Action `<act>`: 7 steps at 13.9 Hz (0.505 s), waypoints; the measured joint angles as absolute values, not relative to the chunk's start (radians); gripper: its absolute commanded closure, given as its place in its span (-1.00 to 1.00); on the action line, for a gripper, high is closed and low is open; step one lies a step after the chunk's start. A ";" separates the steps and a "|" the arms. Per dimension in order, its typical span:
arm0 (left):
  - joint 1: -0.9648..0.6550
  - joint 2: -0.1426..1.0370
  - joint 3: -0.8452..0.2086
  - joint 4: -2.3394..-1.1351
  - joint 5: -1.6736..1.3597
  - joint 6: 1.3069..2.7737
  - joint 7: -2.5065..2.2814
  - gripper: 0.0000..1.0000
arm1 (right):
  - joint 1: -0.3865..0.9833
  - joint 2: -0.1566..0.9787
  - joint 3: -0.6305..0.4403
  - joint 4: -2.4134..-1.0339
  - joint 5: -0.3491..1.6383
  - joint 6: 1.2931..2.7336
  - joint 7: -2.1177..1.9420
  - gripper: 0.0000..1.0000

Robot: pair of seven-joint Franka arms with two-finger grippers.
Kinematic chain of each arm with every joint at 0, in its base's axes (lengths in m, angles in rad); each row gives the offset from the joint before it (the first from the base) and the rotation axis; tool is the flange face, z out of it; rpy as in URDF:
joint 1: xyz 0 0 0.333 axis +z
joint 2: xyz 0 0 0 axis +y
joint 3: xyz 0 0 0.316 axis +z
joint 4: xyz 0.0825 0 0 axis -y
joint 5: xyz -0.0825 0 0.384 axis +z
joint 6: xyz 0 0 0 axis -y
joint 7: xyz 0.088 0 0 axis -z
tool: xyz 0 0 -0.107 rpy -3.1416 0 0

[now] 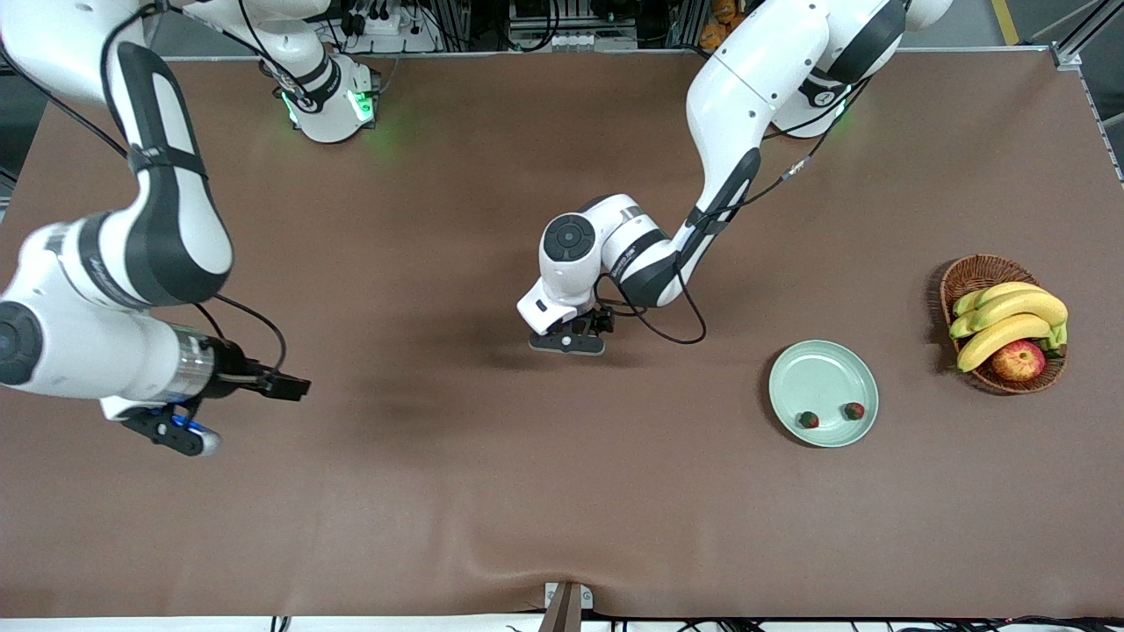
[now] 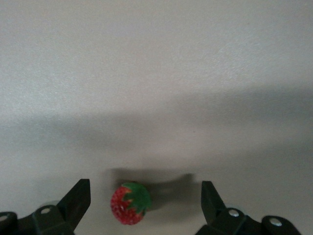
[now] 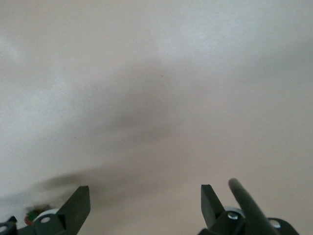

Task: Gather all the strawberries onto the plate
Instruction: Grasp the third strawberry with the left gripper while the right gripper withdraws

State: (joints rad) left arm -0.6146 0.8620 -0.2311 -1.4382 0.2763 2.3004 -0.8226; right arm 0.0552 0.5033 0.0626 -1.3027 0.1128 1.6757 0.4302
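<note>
The brown tabletop (image 1: 439, 527) has a pale green plate (image 1: 824, 369) on it, toward the left arm's end. Two strawberries sit in the plate, on the part nearest the front camera — one strawberry (image 1: 809, 420) and a second strawberry (image 1: 853, 410) beside it, a bit apart. A third strawberry (image 2: 129, 203) lies on the bare tabletop near the middle, w/ its green cap showing. In the front view the arm hides it. The left gripper (image 2: 145, 205) hangs low right over that berry. Its jaws are wide open, and the berry lies between the two fingers (image 2: 76, 203) but nearer to one of them. Nothing is gripped. The right gripper (image 1: 290, 386) is up in the air over bare tabletop at the right arm's end. That arm is moving. Its jaws are wide open too & hold nothing — the right wrist view shows only plain tabletop and shadow between them. Near the plate, farther toward the left arm's end, stands a brown basket (image 1: 970, 276) w/ yellow bananas (image 1: 1010, 320) and a red apple (image 1: 1019, 360) in it.
</note>
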 measured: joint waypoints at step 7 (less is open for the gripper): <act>-0.612 0.868 -0.229 -1.455 0.276 2.269 -0.803 -1.00 | 0.021 0.304 0.027 -1.306 0.088 1.525 0.229 -1.00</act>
State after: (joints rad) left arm -0.6120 0.8679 -0.2289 -1.4550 0.2763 2.2690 -0.8033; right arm 0.0209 0.3037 0.0266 -1.3060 0.0883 1.5252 0.2288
